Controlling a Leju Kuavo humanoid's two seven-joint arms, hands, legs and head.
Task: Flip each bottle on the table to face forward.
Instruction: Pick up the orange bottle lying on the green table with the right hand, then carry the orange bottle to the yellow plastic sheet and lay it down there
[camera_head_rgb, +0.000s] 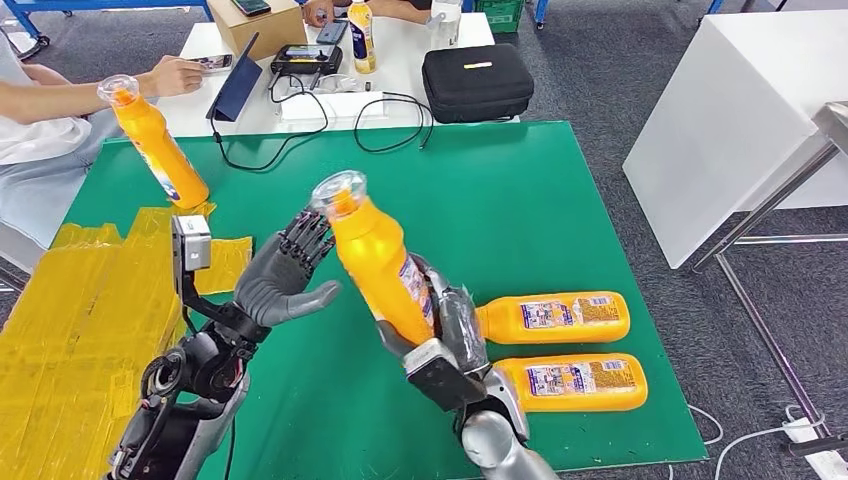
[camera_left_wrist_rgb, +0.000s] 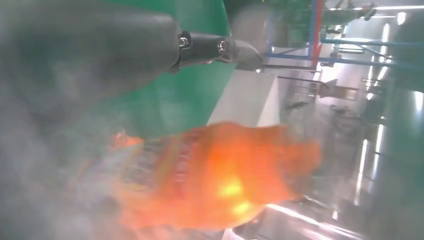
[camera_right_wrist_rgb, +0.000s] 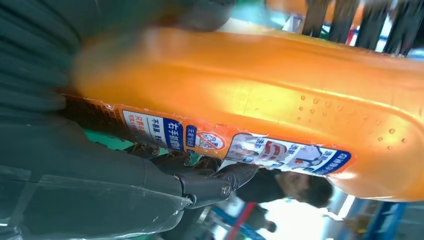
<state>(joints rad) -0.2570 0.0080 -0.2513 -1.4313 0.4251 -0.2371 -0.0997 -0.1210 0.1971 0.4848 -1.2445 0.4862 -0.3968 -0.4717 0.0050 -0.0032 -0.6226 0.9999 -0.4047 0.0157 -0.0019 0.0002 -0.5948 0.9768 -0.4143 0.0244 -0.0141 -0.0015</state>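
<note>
Four orange bottles are in the head view: the right hand (camera_head_rgb: 440, 325) grips one bottle (camera_head_rgb: 375, 255) by its lower body, raised above the green tabletop (camera_head_rgb: 560, 200) and tilted, cap upward and slightly left. The left hand (camera_head_rgb: 285, 275) hovers just beside it, fingers spread, holding nothing. Two bottles (camera_head_rgb: 555, 317) (camera_head_rgb: 575, 382) lie on their sides near the right hand; another (camera_head_rgb: 155, 140) stands tilted at the far left edge. Left wrist view: blurred bottle close ahead, thumb (camera_left_wrist_rgb: 215, 47) apart from it. Right wrist view: label side faces the palm. Judged step: mid-flip handover. Next move calls for the left hand to close on the upper body before release.
</note>
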